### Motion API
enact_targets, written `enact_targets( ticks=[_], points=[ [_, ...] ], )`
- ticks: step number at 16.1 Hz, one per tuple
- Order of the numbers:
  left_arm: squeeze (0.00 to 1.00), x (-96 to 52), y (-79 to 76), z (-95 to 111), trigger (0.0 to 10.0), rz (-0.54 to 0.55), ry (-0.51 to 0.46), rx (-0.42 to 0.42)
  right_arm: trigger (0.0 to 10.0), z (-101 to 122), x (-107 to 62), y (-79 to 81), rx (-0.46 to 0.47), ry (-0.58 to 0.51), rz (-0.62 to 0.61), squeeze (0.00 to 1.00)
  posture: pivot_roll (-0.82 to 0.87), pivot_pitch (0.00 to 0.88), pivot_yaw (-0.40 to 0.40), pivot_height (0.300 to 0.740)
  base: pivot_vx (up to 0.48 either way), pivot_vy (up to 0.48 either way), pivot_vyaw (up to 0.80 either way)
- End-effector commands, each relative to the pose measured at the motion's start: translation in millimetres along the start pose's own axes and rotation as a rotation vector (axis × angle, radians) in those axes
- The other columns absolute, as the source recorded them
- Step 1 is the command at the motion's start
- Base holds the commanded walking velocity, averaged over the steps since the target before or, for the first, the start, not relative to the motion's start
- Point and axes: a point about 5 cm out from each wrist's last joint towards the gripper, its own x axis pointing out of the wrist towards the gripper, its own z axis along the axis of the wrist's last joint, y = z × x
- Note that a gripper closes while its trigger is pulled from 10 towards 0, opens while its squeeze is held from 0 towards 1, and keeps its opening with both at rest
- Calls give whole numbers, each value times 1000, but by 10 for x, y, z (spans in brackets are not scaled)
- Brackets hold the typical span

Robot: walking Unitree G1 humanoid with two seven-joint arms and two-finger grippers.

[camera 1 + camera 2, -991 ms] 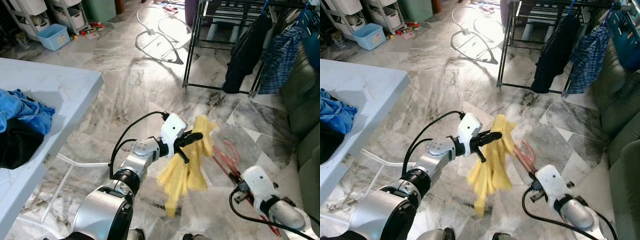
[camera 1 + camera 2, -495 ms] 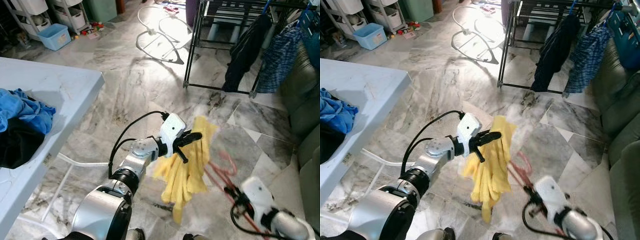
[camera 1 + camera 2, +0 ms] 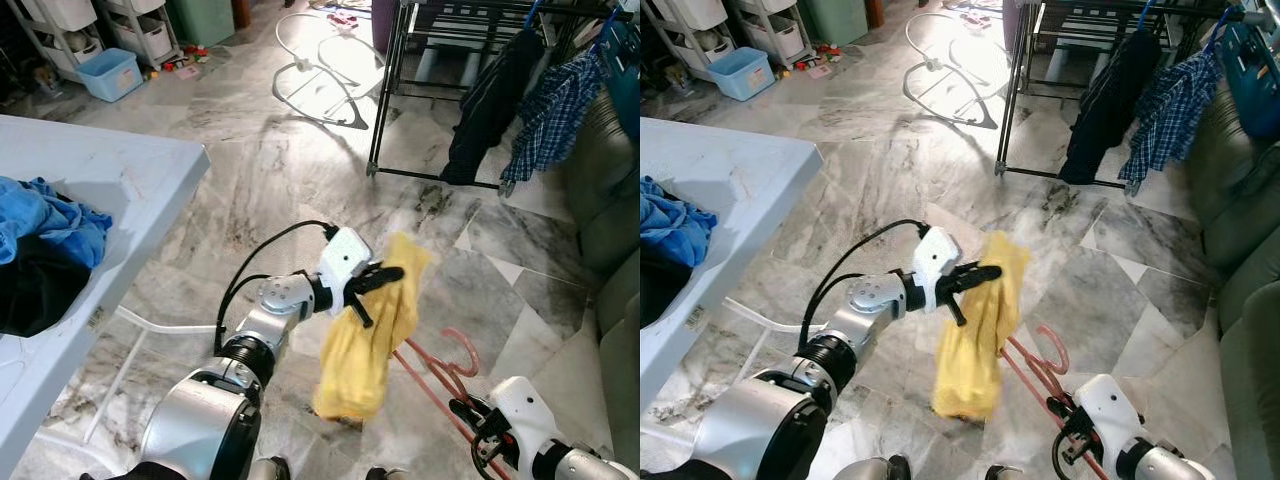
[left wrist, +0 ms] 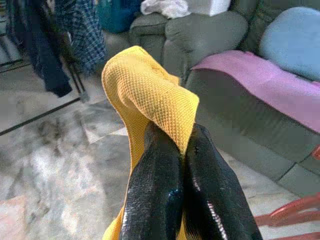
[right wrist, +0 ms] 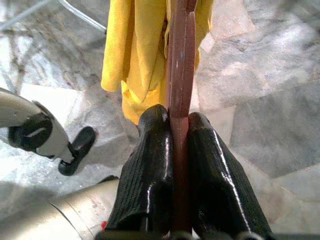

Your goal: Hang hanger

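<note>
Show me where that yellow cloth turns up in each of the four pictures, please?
Left eye view: the yellow cloth hangs mid-picture from the left gripper.
Right eye view: mid-picture, hanging from that gripper.
Left wrist view: a fold pinched between the black fingers.
Right wrist view: hanging behind the red hanger that the right gripper holds.
Shared landmark: the red hanger beside the cloth.
</note>
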Motion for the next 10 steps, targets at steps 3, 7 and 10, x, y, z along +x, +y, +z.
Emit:
enact_targets(
  ticks=[3,7,10],
  points=[
    [0,61,-95,114,10000,-136,-44,98,10000,44,-13,122,0,7,103,0,-57,132,39,740,0,0,0],
    [0,-111,-106,-65,10000,-227,64,179,10000,-68,-174,139,16,89,169,0,-54,141,37,740,0,0,0],
    [0,-141,-81,-54,10000,-241,70,197,10000,-56,-198,156,21,86,180,0,-57,144,36,740,0,0,0]
  ],
)
